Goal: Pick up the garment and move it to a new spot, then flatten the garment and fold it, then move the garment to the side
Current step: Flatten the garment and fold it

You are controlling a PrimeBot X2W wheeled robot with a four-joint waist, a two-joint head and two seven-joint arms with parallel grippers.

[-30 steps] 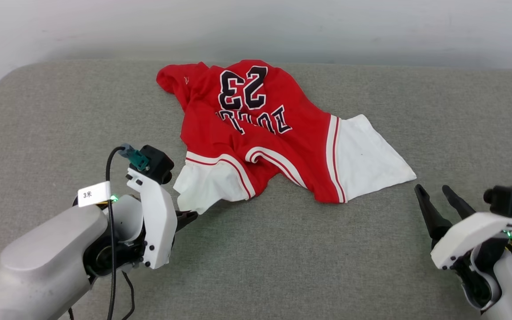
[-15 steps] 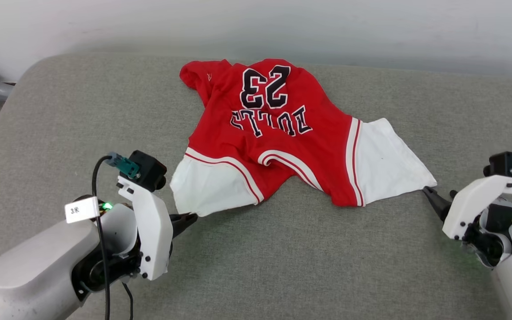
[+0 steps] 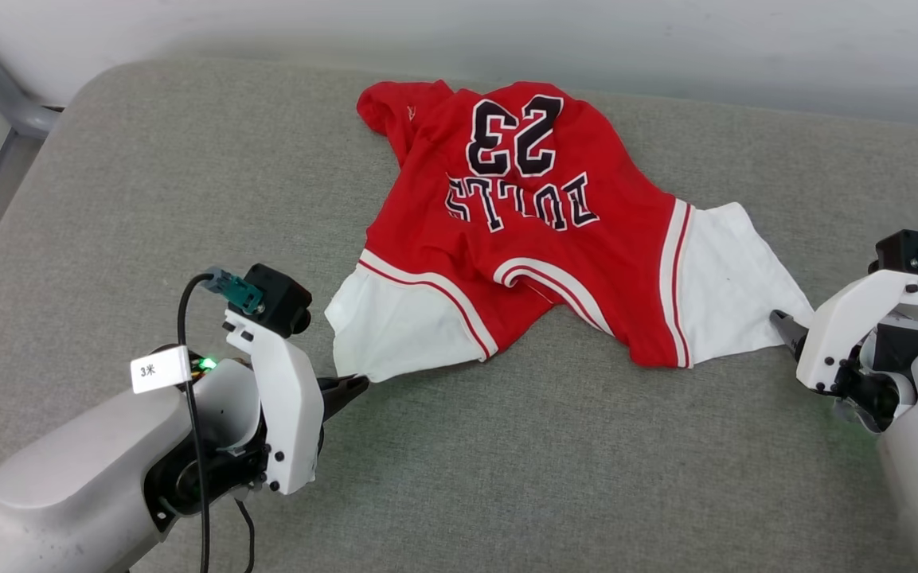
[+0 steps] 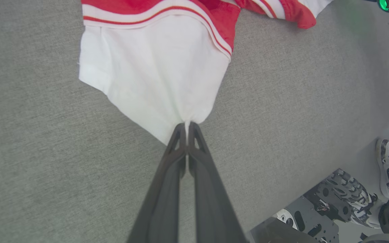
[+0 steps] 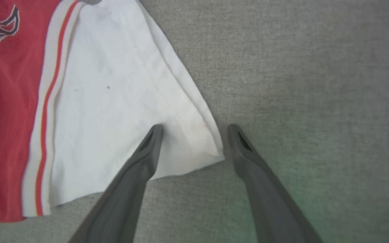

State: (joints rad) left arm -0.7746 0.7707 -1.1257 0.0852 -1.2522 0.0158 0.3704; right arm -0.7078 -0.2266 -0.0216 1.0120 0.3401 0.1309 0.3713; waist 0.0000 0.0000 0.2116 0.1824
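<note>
Left fingers [image 4: 172, 158] pinched together; right fingers [image 5: 145, 158] spread wide; both arms extended forward.

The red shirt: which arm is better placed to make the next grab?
The right. The right claw stands open astride the corner of one white sleeve, so it likely need only close. The left claw is already shut on the other sleeve.

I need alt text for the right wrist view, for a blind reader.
The open right gripper straddles a corner of the white sleeve of the garment, which lies on a grey fabric surface. Red cloth with striped trim shows at left.
</note>
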